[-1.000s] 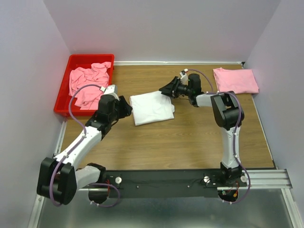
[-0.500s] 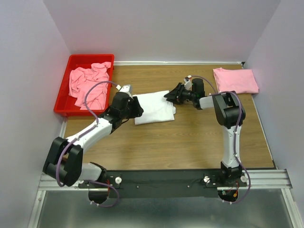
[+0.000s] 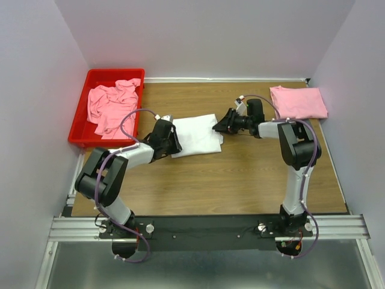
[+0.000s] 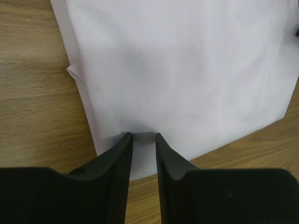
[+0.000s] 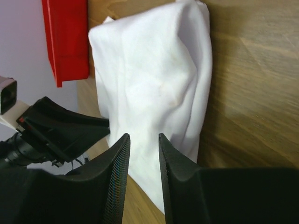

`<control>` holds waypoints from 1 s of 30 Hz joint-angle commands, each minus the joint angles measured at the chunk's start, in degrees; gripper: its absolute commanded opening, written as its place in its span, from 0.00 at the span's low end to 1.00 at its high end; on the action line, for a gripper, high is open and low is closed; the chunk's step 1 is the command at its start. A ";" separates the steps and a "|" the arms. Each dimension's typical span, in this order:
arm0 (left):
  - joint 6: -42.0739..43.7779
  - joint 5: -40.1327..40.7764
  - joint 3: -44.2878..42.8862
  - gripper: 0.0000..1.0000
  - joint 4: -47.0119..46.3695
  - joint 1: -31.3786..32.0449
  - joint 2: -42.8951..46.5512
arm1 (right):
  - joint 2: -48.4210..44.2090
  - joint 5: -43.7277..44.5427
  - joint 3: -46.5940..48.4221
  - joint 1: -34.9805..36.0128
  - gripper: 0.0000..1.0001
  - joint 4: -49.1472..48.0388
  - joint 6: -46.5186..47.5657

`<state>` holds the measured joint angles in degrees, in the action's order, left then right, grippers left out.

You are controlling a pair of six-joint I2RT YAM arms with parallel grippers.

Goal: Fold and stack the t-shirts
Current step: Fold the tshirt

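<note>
A wood-grain surface [image 3: 240,174] is boxed in by plain pale lavender walls [image 3: 204,36] on three sides, with a metal rail [image 3: 210,226] along its near edge. A folded white t-shirt [image 3: 195,135] lies flat near the middle of the surface.

To the far left of the white t-shirt, in the corner, a red plastic bin [image 3: 81,114] holds crumpled pink t-shirts [image 3: 111,105]. Far to the right of the white t-shirt, by the back wall, lies a folded pink t-shirt [image 3: 298,102].

The left hand [image 3: 174,139] is at the white t-shirt's left edge. Its fingers [image 4: 122,158] are drawn close with a slim gap, tips on the cloth's edge. It cannot be told whether they have hold of it.

The right hand [image 3: 218,125] is at the white t-shirt's right edge. Its jaws are likewise narrowed with cloth showing in the gap, and a grip cannot be confirmed.
</note>
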<state>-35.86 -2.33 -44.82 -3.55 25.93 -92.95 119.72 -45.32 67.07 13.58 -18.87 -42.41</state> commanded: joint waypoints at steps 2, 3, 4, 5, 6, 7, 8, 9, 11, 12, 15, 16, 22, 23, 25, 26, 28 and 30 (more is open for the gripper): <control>-0.79 1.80 0.43 0.34 1.09 -1.49 -1.19 | 2.80 0.67 -4.13 -0.22 0.36 3.32 1.46; -0.88 1.80 1.13 0.34 1.70 -1.93 -0.40 | 1.93 2.06 -6.84 -0.66 0.35 3.32 1.28; -1.23 1.89 2.88 0.34 2.05 -2.37 0.13 | 1.40 2.77 -8.25 -1.01 0.34 3.40 1.28; -1.49 1.54 3.68 0.34 2.58 -3.25 1.35 | 0.52 4.00 -9.92 -1.54 0.34 3.67 1.54; -1.41 1.01 4.64 0.34 2.67 -3.26 1.36 | -0.18 4.62 -11.33 -1.54 0.34 3.84 1.54; -2.19 0.84 6.04 0.34 3.02 -3.26 2.67 | -1.93 5.41 -13.87 -1.63 0.34 4.80 2.41; -2.37 -0.21 6.67 0.34 3.29 -3.00 3.38 | -2.82 6.81 -14.85 -1.72 0.34 5.68 2.95; -2.46 -0.83 7.28 0.34 3.38 -2.65 4.95 | -3.78 7.00 -15.82 -1.63 0.34 6.21 3.65; -2.81 -1.28 8.43 0.36 4.68 -1.59 7.42 | -7.72 6.74 -18.54 -1.54 0.34 6.92 4.00; -2.82 -1.01 8.34 0.39 5.30 -0.54 8.82 | -9.49 6.56 -19.07 -1.54 0.35 7.27 4.44; -1.51 1.88 6.59 0.61 7.67 6.03 16.01 | -16.59 7.34 -19.17 -1.54 0.42 11.74 7.77; -0.45 6.15 4.76 0.65 8.38 7.97 17.17 | -18.45 8.05 -18.91 -1.63 0.45 14.63 8.57; 9.90 15.42 -4.64 0.75 11.28 20.88 16.23 | -29.80 30.26 -16.36 -3.56 0.66 31.93 13.41; 11.41 16.90 -5.97 0.76 11.63 22.65 14.91 | -30.68 32.47 -16.62 -4.26 0.69 33.10 13.67; 15.35 19.36 -9.82 0.75 11.99 27.56 10.08 | -33.22 36.08 -17.76 -6.98 0.77 35.64 14.20; 16.51 19.38 -11.07 0.75 12.16 27.59 8.24 | -33.93 36.44 -18.20 -8.04 0.78 36.44 14.37; 18.62 22.36 -13.44 0.71 12.52 31.45 2.79 | -34.99 36.79 -19.07 -10.76 0.81 37.68 14.81; 21.34 23.42 -17.04 0.67 13.04 33.91 -2.29 | -36.49 35.84 -20.48 -13.04 0.82 38.65 15.25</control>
<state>-21.65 14.76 -58.72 6.33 56.51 -88.51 85.54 -15.03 49.10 3.60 12.25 -29.45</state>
